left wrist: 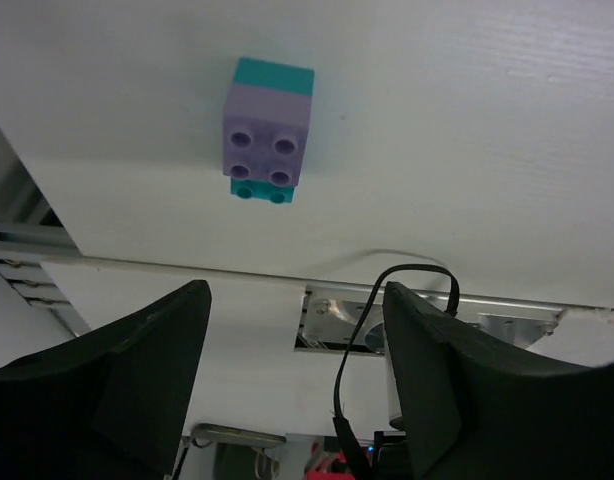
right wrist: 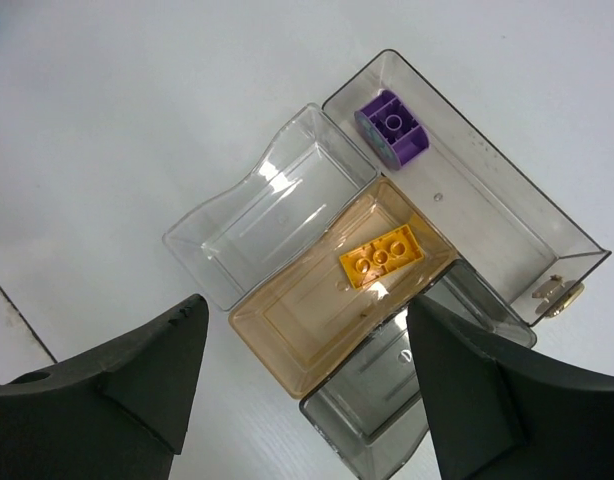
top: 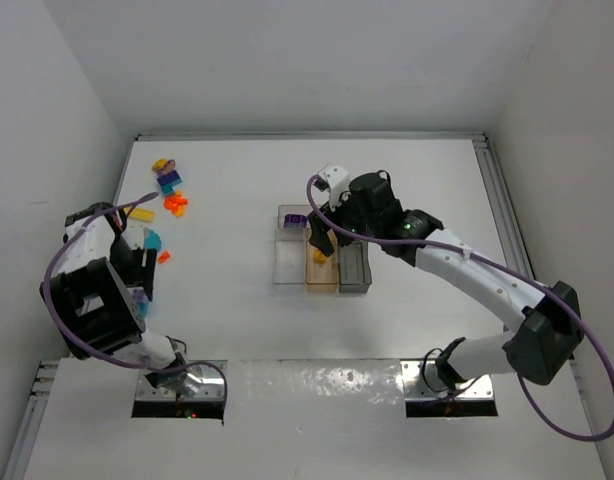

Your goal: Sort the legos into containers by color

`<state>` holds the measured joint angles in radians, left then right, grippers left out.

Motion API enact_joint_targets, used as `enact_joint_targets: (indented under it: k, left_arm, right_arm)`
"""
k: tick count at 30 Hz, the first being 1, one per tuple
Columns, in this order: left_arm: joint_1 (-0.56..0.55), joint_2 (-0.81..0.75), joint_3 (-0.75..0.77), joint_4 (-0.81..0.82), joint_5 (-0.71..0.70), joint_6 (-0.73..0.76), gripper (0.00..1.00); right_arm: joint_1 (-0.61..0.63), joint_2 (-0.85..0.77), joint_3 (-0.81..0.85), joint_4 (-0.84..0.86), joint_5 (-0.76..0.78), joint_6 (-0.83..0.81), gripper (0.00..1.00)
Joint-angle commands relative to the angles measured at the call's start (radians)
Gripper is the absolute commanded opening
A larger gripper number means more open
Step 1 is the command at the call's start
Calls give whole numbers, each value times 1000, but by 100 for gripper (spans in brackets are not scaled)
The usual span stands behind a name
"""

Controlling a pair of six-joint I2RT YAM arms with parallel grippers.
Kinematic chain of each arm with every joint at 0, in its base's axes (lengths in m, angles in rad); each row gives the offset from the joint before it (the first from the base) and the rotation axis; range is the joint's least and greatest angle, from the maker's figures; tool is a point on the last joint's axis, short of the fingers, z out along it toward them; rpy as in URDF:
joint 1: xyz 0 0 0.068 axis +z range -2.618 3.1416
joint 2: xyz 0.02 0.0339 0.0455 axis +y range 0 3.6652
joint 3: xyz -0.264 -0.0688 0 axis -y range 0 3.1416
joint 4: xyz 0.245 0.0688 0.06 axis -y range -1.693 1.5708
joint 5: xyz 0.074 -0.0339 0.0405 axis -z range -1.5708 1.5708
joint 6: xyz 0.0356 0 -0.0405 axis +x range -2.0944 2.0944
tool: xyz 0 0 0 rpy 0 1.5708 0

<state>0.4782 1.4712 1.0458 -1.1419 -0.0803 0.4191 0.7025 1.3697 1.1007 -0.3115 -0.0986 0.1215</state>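
I hold the left gripper spread over a lilac-on-teal plastic brick stack near the left edge of the desk, ready to pinch; the right gripper gapes above the clear plastic tray.

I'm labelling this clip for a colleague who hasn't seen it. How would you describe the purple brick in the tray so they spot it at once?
Find the clear tray in the middle of the table. At one end of its long narrow bin lies the purple brick. The tray's only other piece, the yellow brick, sits in the amber bin.
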Motion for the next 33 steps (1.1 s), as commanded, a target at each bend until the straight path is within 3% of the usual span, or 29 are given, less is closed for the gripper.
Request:
enact_joint_targets:
  k: [1, 11, 18, 24, 27, 33]
  left_arm:
    - [28, 24, -12, 51, 51, 52, 67]
    - [28, 176, 33, 131, 64, 24, 55]
    - [28, 198, 42, 188, 31, 12, 53]
    - [28, 206, 33, 176, 40, 10, 42]
    - [28, 184, 59, 148, 56, 10, 58]
    - [28, 158, 141, 122, 28, 24, 67]
  right_arm:
    - [0, -9, -16, 14, -12, 24, 78]
    - [2, -32, -30, -8, 26, 33, 78]
    - [2, -43, -38, -12, 28, 26, 78]
    - [2, -43, -39, -12, 31, 23, 78]
    - [2, -43, -39, -15, 28, 20, 78]
    - [2, -43, -47, -17, 17, 23, 78]
